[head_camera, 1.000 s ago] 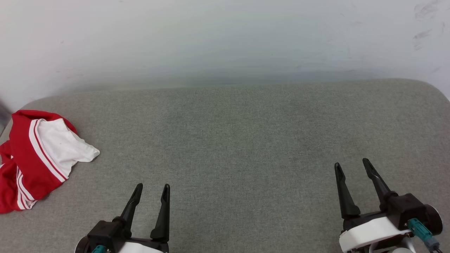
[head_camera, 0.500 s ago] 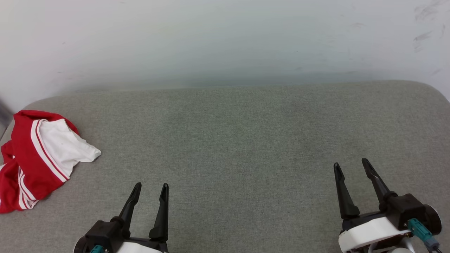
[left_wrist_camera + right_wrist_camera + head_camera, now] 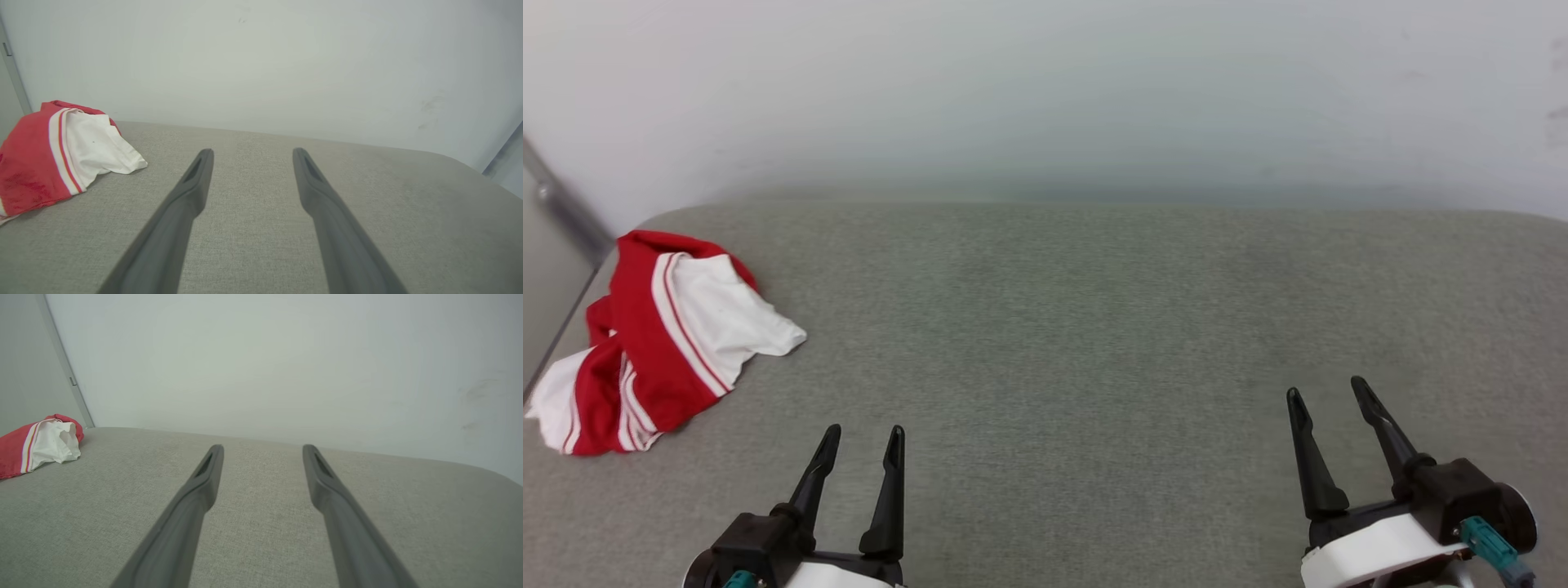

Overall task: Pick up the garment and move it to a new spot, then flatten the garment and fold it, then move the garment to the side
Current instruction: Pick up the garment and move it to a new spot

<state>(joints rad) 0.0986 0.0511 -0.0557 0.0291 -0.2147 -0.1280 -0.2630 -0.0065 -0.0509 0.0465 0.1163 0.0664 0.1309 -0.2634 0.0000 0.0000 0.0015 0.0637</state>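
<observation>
Nearest the camera, the left gripper (image 3: 864, 430) hangs low over the grey upholstered surface (image 3: 1054, 343) with its two dark fingers apart and nothing between them. The right gripper (image 3: 1325, 388) is likewise spread and empty, well off to the left gripper's right.

Ahead of both sets of fingers is bare grey fabric. The garment (image 3: 670, 343) lies forward of the left gripper and out to its left, well apart from it and much farther from the right gripper, close to the surface's left edge. It is a crumpled heap: red cloth with red-and-white striped trim, and a white sleeve spilling towards the middle of the surface. No number print shows in this bundle.

It looks soft, light and limp, so it would probably sag and trail when lifted and not hold any shape. The white sleeve flap on the near right side of the heap, or the raised striped ridge just behind it, seems the easiest fold to pinch. A shallow bite there may slip off the thin cloth.

Beyond the garment rises a plain pale wall (image 3: 1045, 98).
</observation>
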